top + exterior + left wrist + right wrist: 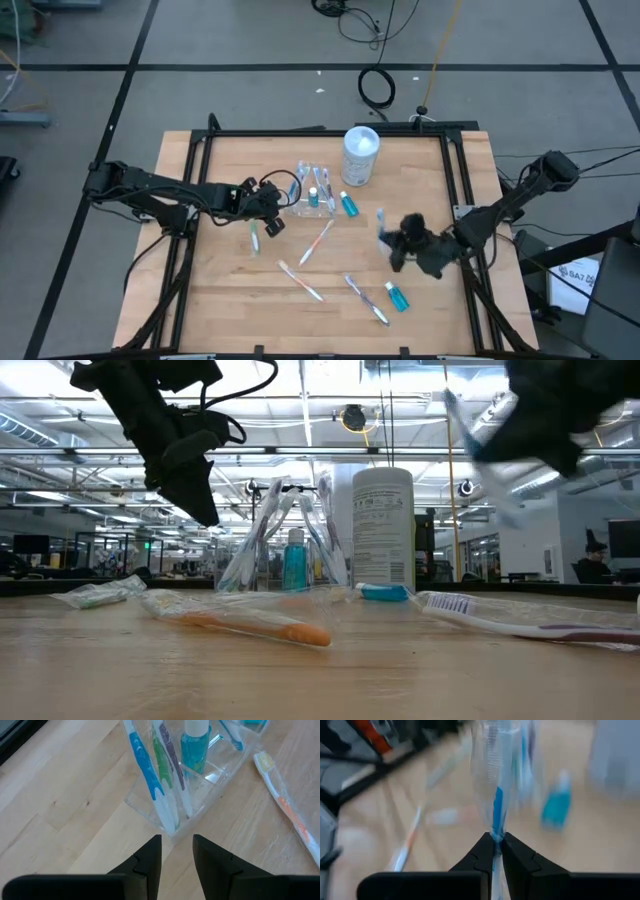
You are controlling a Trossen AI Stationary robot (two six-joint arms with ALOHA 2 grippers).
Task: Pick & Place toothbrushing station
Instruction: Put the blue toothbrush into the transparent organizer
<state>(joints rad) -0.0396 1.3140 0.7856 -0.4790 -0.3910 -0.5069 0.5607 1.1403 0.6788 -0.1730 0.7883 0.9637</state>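
A clear plastic cup stands at the table's middle and holds several toothbrushes and a blue tube upright. My left gripper hovers open just left of the cup, empty; in the left wrist view the cup's near corner lies ahead of its fingers. My right gripper is at the right, raised above the table, shut on a wrapped blue-and-white toothbrush. Other wrapped toothbrushes and two blue tubes lie flat on the table. My right gripper pinches the wrapped toothbrush between its two fingers on the blue part of the handle. The brush sticks out on both sides of the fingertips, across the fingers. It is lifted clear of the table.
A tall white canister stands behind the cup toward the far edge. An orange toothbrush lies beside the cup. A black frame runs round the wooden tabletop. Bare wood shows at the near left.
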